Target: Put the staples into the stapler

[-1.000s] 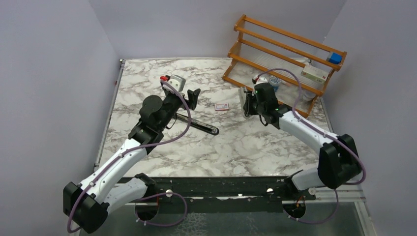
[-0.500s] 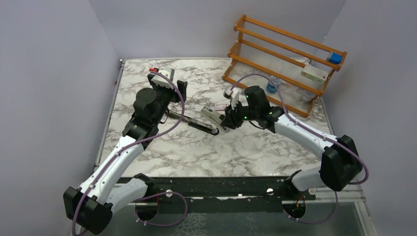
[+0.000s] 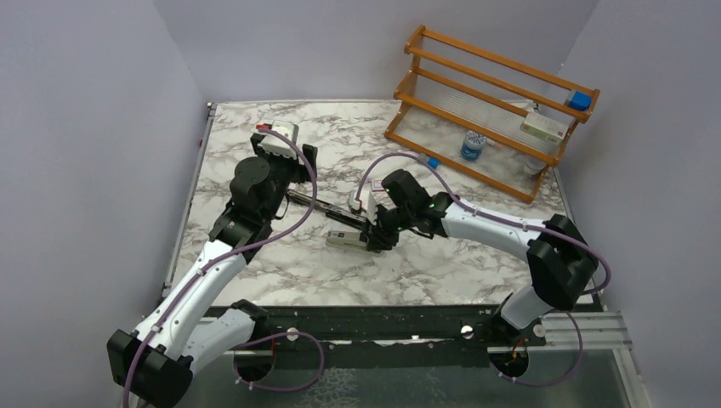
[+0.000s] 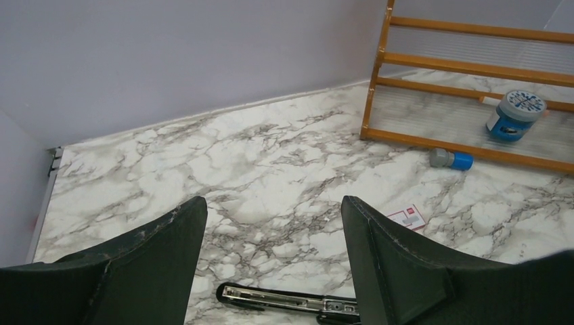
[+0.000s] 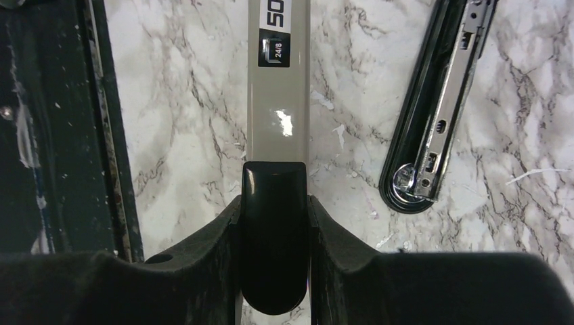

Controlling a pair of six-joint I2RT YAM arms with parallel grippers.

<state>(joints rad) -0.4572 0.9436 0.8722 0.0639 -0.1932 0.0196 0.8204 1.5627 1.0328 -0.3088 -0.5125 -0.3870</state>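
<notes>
Holding a grey bar beside the opened stapler; no staples loaded yet.
Right end effector [image 5: 274, 203]: clamped on the black end of a grey bar [image 5: 276, 81] marked 24/8, probably keeping it clear of the stapler [image 5: 440, 108] just to its right, which lies on the counter [image 5: 189, 101] channel-up, ready for a strip. Left end effector [image 4: 271, 217]: fingers apart, empty, above the stapler. Staples box [image 4: 408, 218]: beyond its right finger, untouched.
</notes>
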